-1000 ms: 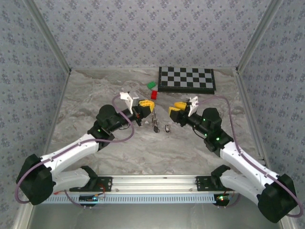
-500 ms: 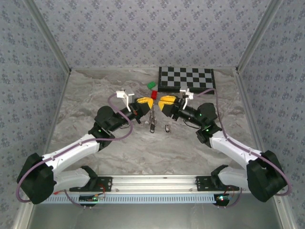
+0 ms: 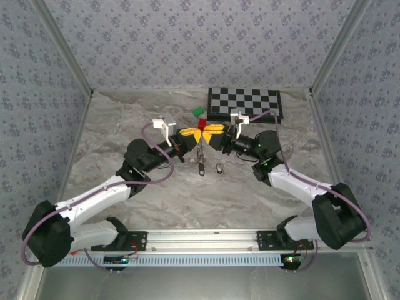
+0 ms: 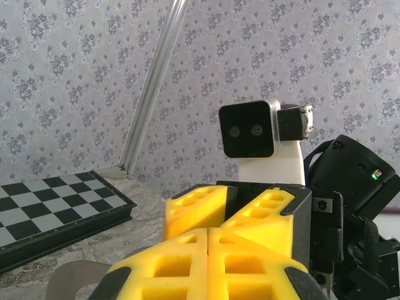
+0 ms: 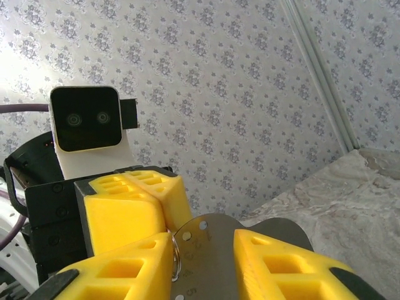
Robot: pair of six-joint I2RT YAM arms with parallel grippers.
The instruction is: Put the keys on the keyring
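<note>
Grippers meet tip to tip above mid-table, keyring (image 5: pixel 177 257) between them.
Left gripper (image 3: pixel 196 134): pads pressed together, clamped on the keyring; keys (image 3: pixel 201 164) dangle beneath at 6 o'clock. Right gripper (image 3: pixel 206 132) faces it from 3 o'clock, pads apart, ring at the mouth of the gap. Loose key (image 3: pixel 219 167) lies on the table (image 3: pixel 125 156), 4 o'clock of the dangling keys, not touching them.

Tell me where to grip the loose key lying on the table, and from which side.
Pinch the loose key by its black head, coming straight down from above. It seems to lie flat on the table, apart from the hanging keys, and its blade looks too thin to catch.
</note>
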